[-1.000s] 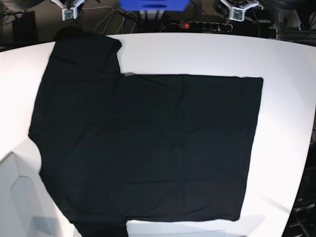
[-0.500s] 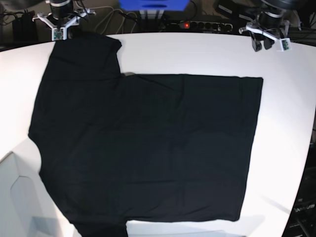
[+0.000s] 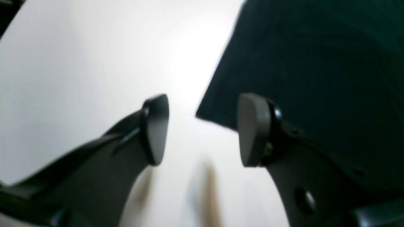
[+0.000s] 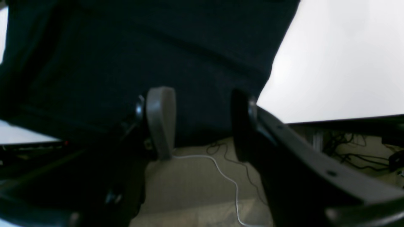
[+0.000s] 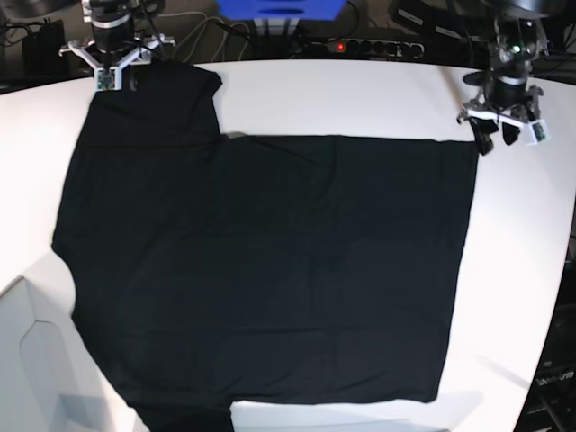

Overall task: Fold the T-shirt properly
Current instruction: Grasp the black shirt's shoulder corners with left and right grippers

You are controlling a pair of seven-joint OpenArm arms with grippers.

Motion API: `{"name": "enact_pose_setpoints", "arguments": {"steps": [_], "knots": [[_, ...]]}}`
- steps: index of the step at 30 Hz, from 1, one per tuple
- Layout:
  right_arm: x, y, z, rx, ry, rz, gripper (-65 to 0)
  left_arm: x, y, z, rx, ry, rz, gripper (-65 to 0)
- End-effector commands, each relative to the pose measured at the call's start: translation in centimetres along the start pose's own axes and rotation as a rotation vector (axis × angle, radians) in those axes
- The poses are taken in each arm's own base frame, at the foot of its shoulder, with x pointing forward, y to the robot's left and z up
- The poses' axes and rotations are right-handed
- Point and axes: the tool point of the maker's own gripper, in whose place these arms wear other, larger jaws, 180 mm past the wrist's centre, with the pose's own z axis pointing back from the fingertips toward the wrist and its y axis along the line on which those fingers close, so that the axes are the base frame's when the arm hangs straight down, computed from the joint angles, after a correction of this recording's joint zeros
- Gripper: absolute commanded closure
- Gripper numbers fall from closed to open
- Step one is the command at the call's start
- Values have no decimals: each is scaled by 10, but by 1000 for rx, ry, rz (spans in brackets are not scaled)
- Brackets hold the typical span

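Observation:
The black T-shirt (image 5: 270,270) lies spread flat on the white table (image 5: 360,94); no print shows on it. My left gripper (image 5: 498,137) is open just off the shirt's back right corner. In the left wrist view the left gripper (image 3: 202,129) hangs above the table with that corner of the shirt (image 3: 315,63) between the jaws, not gripped. My right gripper (image 5: 114,81) is open at the back edge of the back left sleeve. In the right wrist view the right gripper (image 4: 200,123) is open over the edge of the shirt (image 4: 157,47).
A power strip (image 5: 360,45) with a red light, a blue box (image 5: 279,9) and cables lie behind the table. A white box (image 5: 27,360) stands at the front left. Floor and a white cable (image 4: 227,176) show past the table edge.
Both arms have come forward from the back edge. The left gripper moved forward to the shirt's back right corner; the right gripper settled at the back left sleeve. The shirt has not moved.

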Motion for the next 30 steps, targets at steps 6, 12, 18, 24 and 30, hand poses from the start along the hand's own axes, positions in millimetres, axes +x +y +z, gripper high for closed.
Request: {"name": "enact_pose_setpoints", "arguments": {"steps": [6,12,18,24,30], "knots": [[5,-2,3,-1,-23,10,-294,0,1,-25,-4,-3,12,-368],[4,-3,3,-3,-20,11,-294,-26,-14,-44,-37,71,19,-375],[4,-3,3,-3,-20,13,-294,-36,-10,-50,-21,95,38,-372],[6,-3,3,-4,-24,13,-294,-39,-8,-49,-18,102,36,-204],[6,-4,3,-6,-24,15,-294,-40,-9,-48,-19,104,43,-79]]}}
